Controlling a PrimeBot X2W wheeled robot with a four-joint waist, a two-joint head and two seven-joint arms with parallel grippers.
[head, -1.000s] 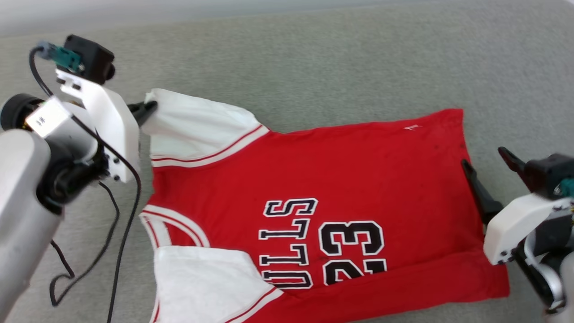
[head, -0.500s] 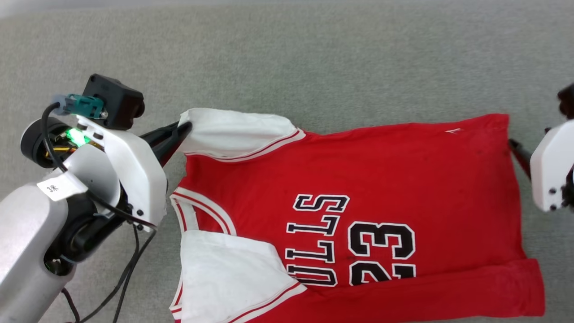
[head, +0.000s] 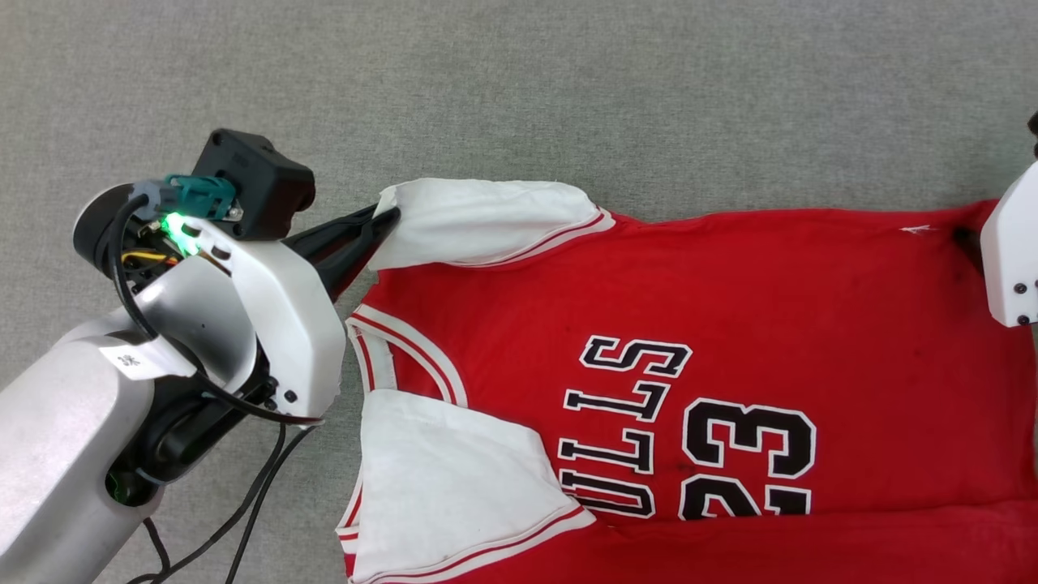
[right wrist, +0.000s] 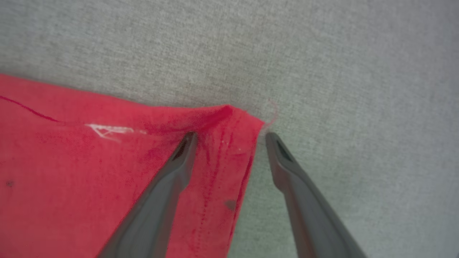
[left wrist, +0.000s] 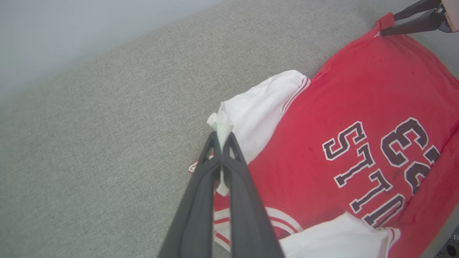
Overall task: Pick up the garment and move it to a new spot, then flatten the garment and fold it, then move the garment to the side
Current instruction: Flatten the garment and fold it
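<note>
The garment [head: 730,308], a red jersey with white sleeves and a black "BULLS 23" print, lies face up and spread across the grey fabric surface [head: 568,89]. My left gripper [head: 388,217] is shut on the tip of the far white sleeve [head: 486,219]; in the left wrist view white cloth bunches between the closed fingertips of the left gripper [left wrist: 222,138]. My right gripper [right wrist: 231,135] is open at the far hem corner [right wrist: 236,122]: one finger rests on the red cloth, the other on the grey surface just past the edge. The right gripper [left wrist: 388,24] also shows in the left wrist view.
Black cables [head: 243,503] hang below my left arm at the lower left. The near white sleeve [head: 454,478] lies folded over the chest. A pale strip [left wrist: 71,28] borders the grey surface on its far side. The right wrist's white housing [head: 1010,259] sits at the picture's right edge.
The head camera has tilted, shifting the whole picture. My right gripper went from the middle of the hem to its far corner. The left gripper kept its hold on the sleeve.
</note>
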